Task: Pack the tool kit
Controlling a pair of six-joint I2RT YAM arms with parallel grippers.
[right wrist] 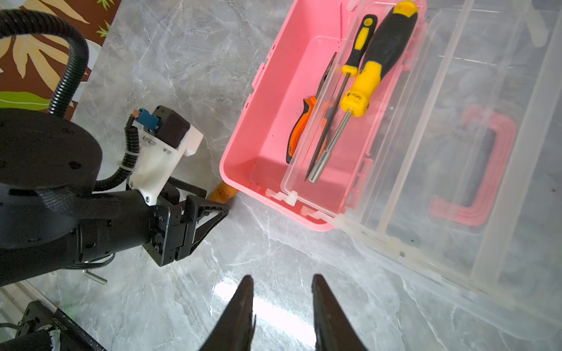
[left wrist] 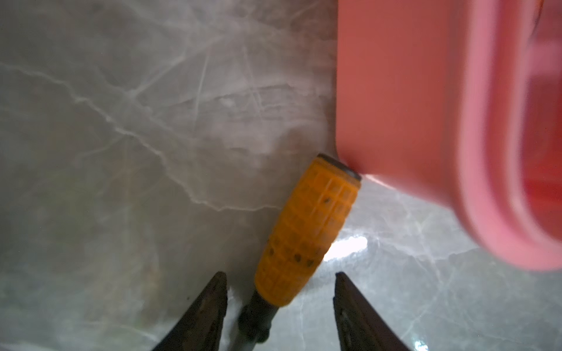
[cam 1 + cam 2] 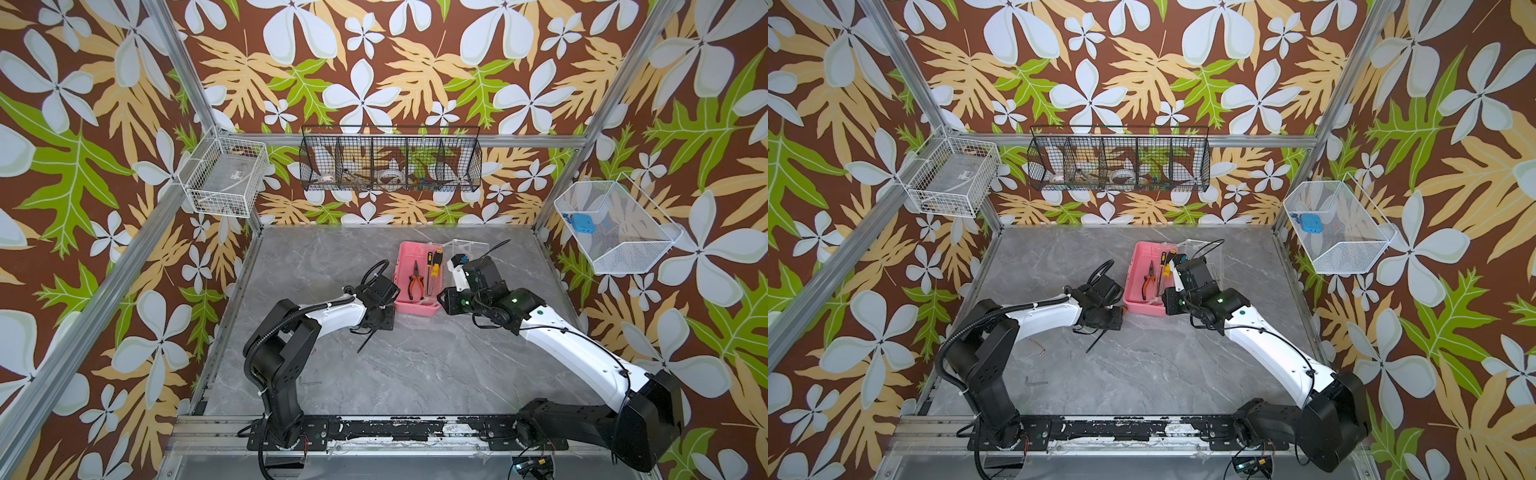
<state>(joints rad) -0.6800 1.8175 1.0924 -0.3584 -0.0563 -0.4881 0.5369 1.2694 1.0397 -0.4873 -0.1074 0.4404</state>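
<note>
Left wrist view, orange handle (image 2: 304, 231) against pink case (image 2: 395, 91), end effector (image 2: 280, 273) astride

Left wrist view: pink case (image 2: 425, 106) blurred and running off the frame; orange handle (image 2: 304, 234) sharp, its shaft cut off at the edge. Top views: that handle almost wholly hidden under left arm (image 3: 1050, 316). Pliers (image 1: 299, 133) partly behind clear tray (image 1: 340, 179). Black basket (image 3: 390, 160) contents too small to tell.

Walls: brown wallpaper (image 3: 374, 62), white flowers, green and tan leaves. Aluminium frame posts (image 3: 183, 62) at corners. Grey marble-look tabletop (image 3: 415, 365), glare patch (image 1: 273, 310) on it. Black wire basket (image 3: 473, 166) centre back; white wire basket (image 3: 216, 203) upper left, white mesh basket (image 3: 623, 257) right.
</note>
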